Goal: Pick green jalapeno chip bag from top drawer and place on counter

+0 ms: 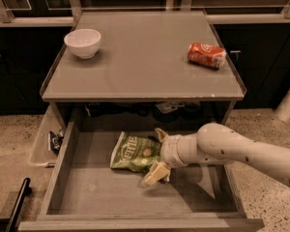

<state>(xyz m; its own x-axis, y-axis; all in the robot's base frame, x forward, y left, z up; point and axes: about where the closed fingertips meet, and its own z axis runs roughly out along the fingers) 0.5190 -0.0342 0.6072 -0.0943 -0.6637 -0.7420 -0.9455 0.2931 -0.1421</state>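
We are looking first at the wide grey surface (pixel 145 76), the place where the bag is meant to end up, and below it at the top drawer (pixel 87 197), which is standing pulled out toward us. The only thing we are seeing in the drawer is the green jalapeno chip bag (pixel 134 152), lying flat on the floor toward the back, a little left of the middle. A clear plastic bin (pixel 38 146) is sitting just left of the drawer with small dark items inside (we are not making out what they are). We are judging the bag to be very light, soft and crinkly, with slippery foil that is going to buckle rather than resist, so we are favouring a pinch on its right edge seam, not the puffed middle. Up on the surface a white bowl (pixel 82 42), looking empty, is sitting far left, well apart from an orange-red soda can (pixel 207 55) lying on its side at the right. The gripper (pixel 158 153) is sitting low in the drawer, its fingers (pixel 154 173) spread apart with the bag's right edge between them, not clamped.
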